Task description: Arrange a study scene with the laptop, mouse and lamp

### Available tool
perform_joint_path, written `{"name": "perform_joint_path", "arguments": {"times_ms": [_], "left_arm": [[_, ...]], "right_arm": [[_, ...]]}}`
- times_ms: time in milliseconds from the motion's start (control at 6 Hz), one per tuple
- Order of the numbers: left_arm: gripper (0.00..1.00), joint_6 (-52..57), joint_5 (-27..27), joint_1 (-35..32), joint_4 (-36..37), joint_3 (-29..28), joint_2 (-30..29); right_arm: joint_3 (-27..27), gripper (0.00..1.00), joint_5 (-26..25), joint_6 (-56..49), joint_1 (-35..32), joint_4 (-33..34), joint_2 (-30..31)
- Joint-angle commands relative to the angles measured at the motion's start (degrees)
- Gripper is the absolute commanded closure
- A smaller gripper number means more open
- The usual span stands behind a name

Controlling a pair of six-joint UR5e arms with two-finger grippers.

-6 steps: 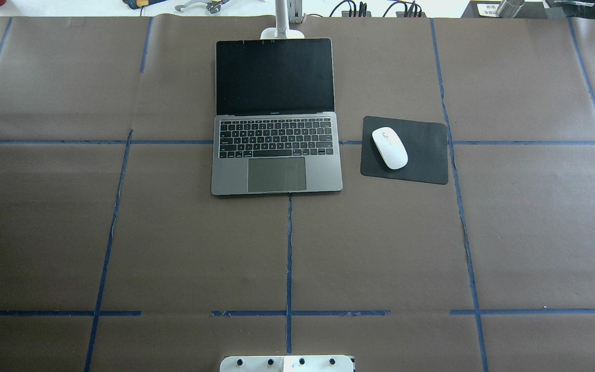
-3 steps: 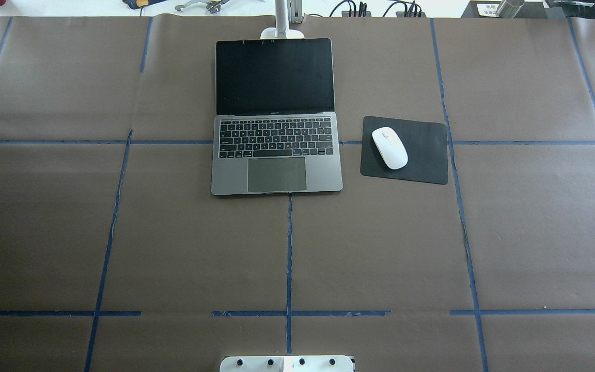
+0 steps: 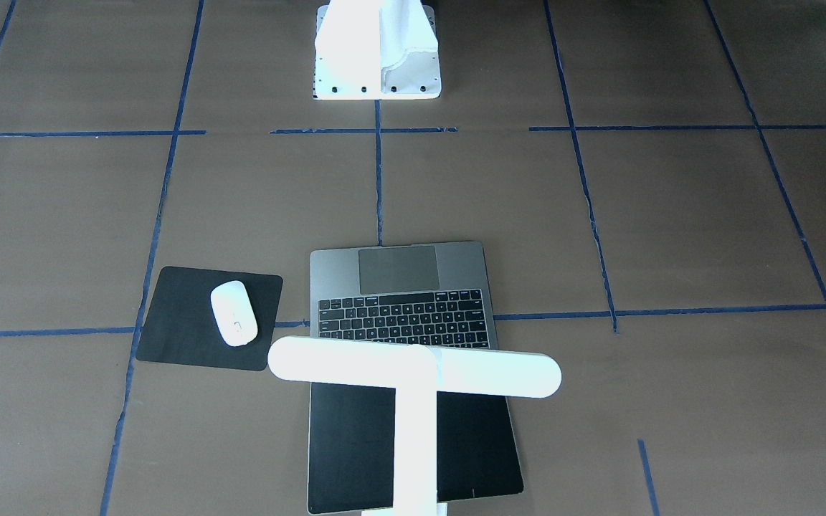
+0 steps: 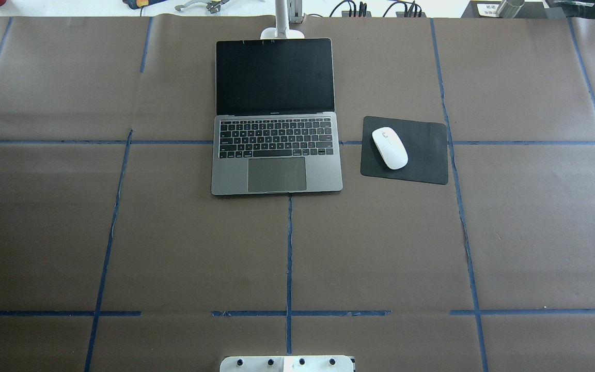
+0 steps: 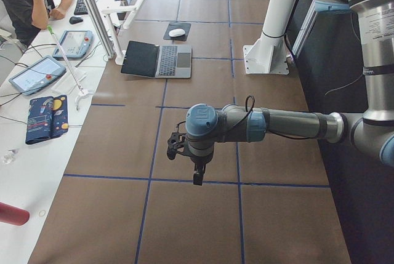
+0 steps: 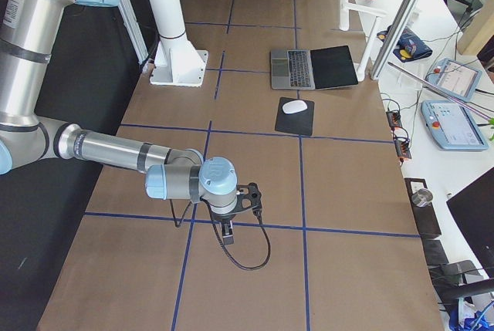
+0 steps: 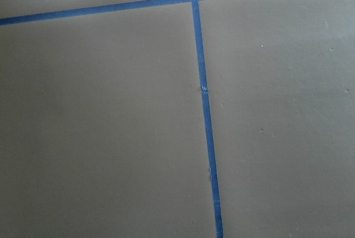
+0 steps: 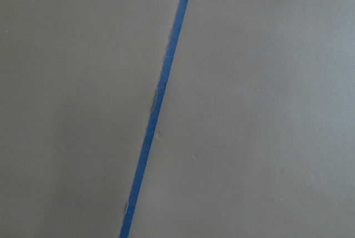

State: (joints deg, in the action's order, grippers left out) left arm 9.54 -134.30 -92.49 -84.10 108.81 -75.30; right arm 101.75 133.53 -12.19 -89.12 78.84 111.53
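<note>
While both hang over the surface (image 4: pixel 380 248), you cannot tell whether the left gripper (image 5: pixel 197 178) or right gripper (image 6: pixel 225 236) is spread. Well apart from both lie the open laptop (image 4: pixel 228 175), the mouse (image 4: pixel 389 148) on its right-gripper side, and the lamp (image 3: pixel 413 376) behind its screen.

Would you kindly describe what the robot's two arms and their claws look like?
The left arm and right arm are silver tubes with rounded pale-blue joint caps. The left claw and right claw are small and black. A thin black cable loops from each wrist.
</note>
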Motion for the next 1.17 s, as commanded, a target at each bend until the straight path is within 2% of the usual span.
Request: {"name": "perform_joint_path", "arguments": {"times_ms": [0,1000], "left_arm": [[0.00,0.1,-0.3,0.0,0.0,-0.4,0.1],[0.00,0.2,-0.4,0.1,0.3,-0.3,0.2]], "right_arm": [[-0.1,0.00,0.1,0.0,0.0,0.0,0.0],[-0.2,0.00,1.5,0.0,0.0,0.0,-0.1]]}}
